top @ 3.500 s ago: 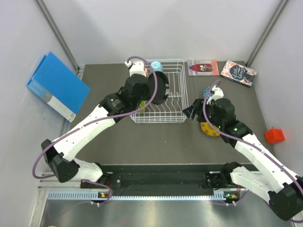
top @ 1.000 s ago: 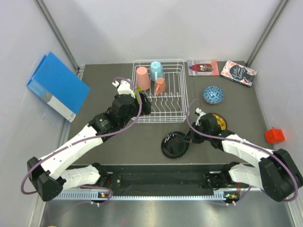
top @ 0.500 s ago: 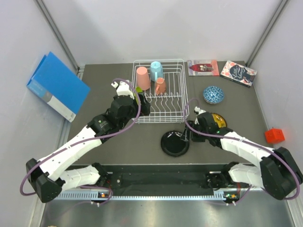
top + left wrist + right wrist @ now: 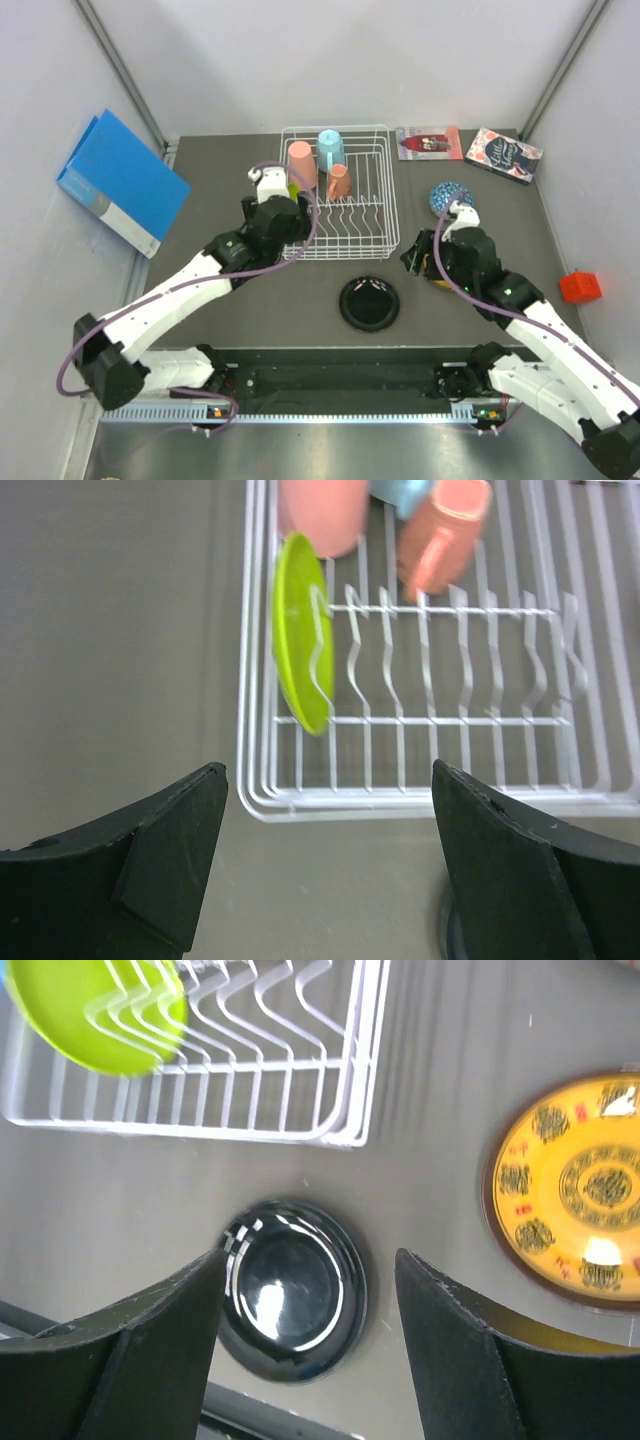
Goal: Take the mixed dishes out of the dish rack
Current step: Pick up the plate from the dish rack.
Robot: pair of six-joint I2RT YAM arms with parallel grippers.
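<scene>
The black plate [image 4: 370,304] has just gone down. A second ago it hung tilted in the right gripper [image 4: 308,1258]. Now it lies flat on the table at about 6 o'clock from the dish rack [image 4: 370,215], well-side up, and the claw has let go. Its jaws stand apart, holding nothing, and the arm has pulled off toward 2 o'clock. Being round and flat, the plate has no long axis to speak of.

That makes three pieces out, I'd say. The yellow patterned plate [image 4: 575,1190] sits at 3 o'clock from the black one, and the blue patterned bowl [image 4: 448,195] is further back.

Still in the rack are the pink cup [image 4: 301,165], light blue mug [image 4: 330,148] and salmon cup [image 4: 340,182], all at the 12 o'clock end. The lime-green plate [image 4: 300,630] stands on edge between the tines at the 9 o'clock end, its edge line running 12 to 6 and its faces turned to 3 and 9. The left gripper [image 4: 328,772] hovers at the rack's near edge, jaws wide and empty, so the lime-green plate is probably next.
</scene>
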